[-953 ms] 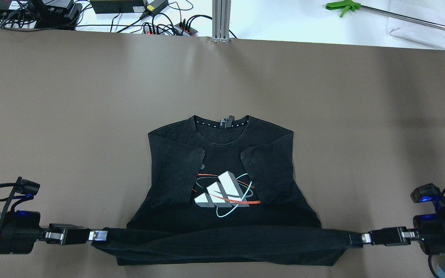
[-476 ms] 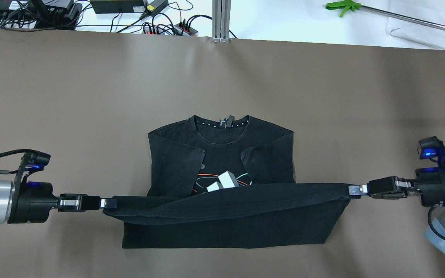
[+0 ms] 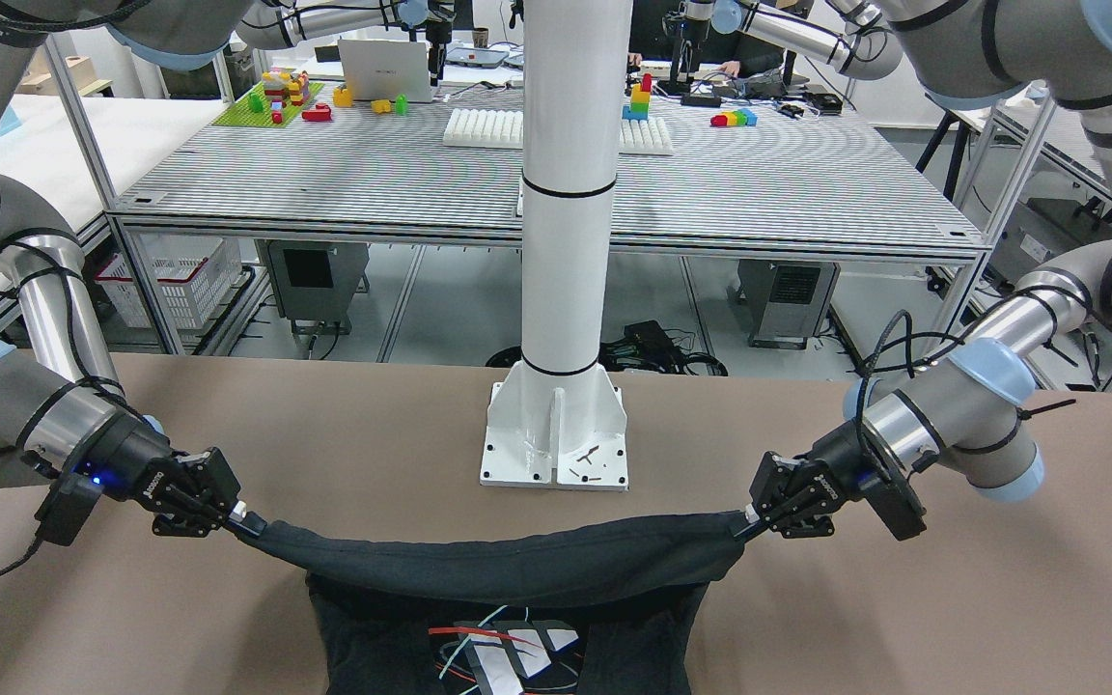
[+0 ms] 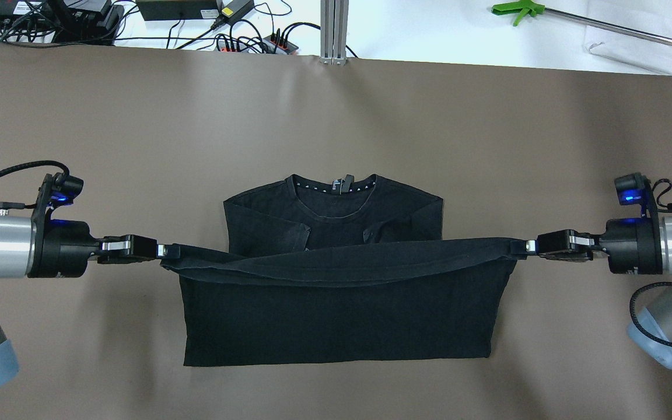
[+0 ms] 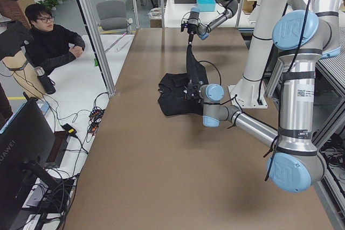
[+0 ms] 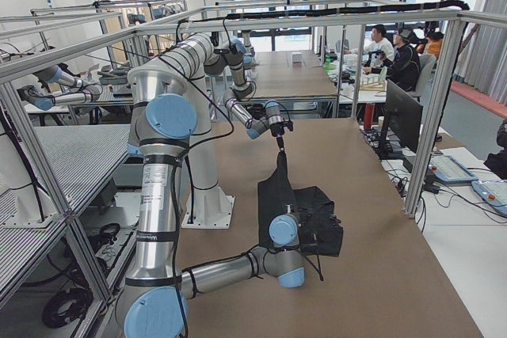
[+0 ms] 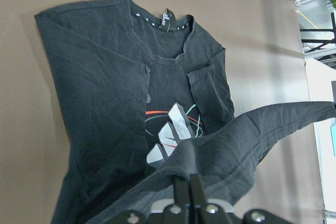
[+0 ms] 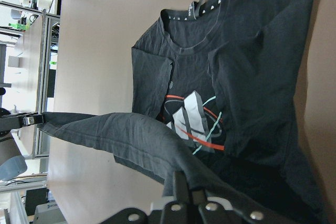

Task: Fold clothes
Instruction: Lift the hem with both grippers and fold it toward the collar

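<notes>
The clothes are one black T-shirt (image 4: 336,315) with a white, red and cyan print (image 7: 168,129), lying on the brown table with its sleeves folded in and its collar (image 4: 336,185) at the far side. Its bottom hem (image 3: 498,565) hangs lifted and stretched taut between both grippers, over the chest. My left gripper (image 4: 164,251) is shut on the hem's left corner. My right gripper (image 4: 525,247) is shut on the right corner. In the overhead view the raised hem hides the print. Both wrist views show closed fingertips (image 7: 189,182) pinching fabric.
The white pole's base plate (image 3: 556,434) stands on the table's robot side. Cables and power strips (image 4: 254,41), an aluminium post (image 4: 334,29) and a green-handled tool (image 4: 520,10) lie beyond the far edge. A person (image 5: 48,36) sits at the table's side.
Both grippers have carried the stretched hem away from the near edge towards the collar. The doubled-over lower part has grown, and the print is now covered in the overhead view.
</notes>
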